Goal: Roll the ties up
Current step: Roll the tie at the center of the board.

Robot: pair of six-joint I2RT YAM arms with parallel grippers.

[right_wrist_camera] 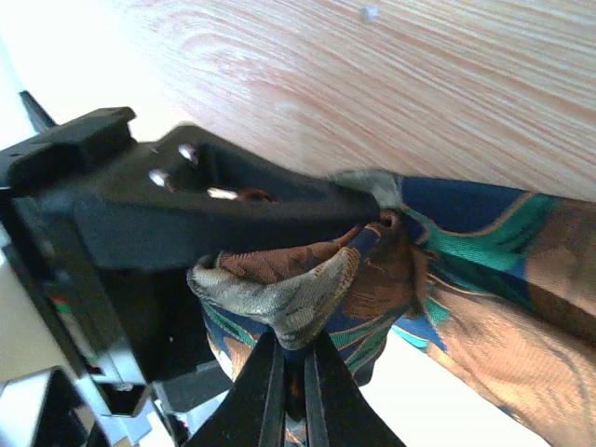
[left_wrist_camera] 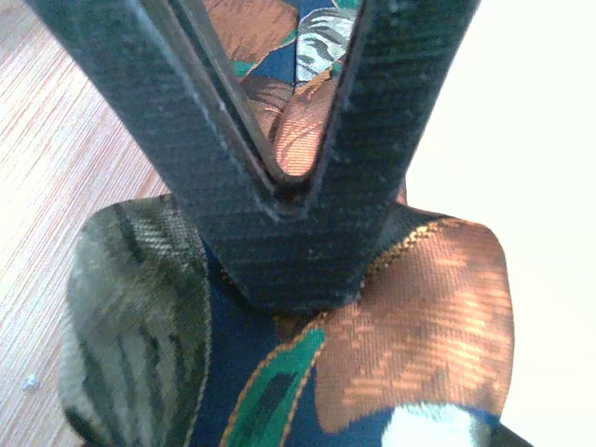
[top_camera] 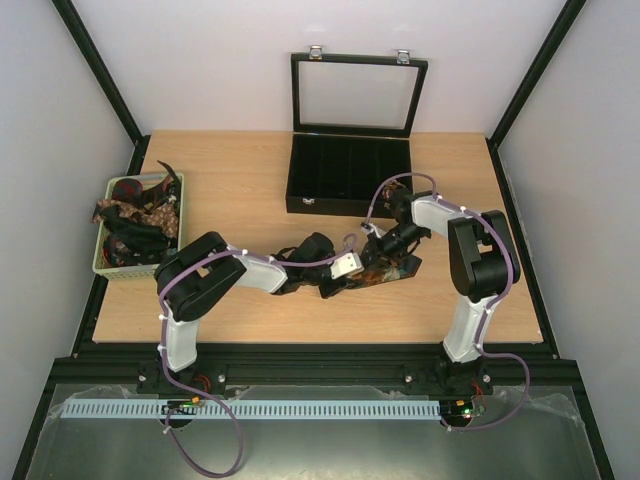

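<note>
One patterned tie (top_camera: 392,270), in brown, blue and green, lies partly bunched on the wooden table (top_camera: 260,190) at the centre right. My left gripper (top_camera: 368,263) reaches in from the left and is shut on the tie (left_wrist_camera: 438,317), its fingers meeting in a V (left_wrist_camera: 293,261). My right gripper (top_camera: 386,248) comes in from the right and is shut on a fold of the same tie (right_wrist_camera: 466,270); its two thin fingers pinch the fold (right_wrist_camera: 296,349). The left gripper's black body (right_wrist_camera: 223,209) sits just above that fold. More ties (top_camera: 135,215) lie heaped in the basket.
A pale green basket (top_camera: 104,266) stands at the table's left edge. A black compartmented box (top_camera: 350,175) with its glass lid (top_camera: 358,95) raised stands at the back centre. Black frame rails border the table.
</note>
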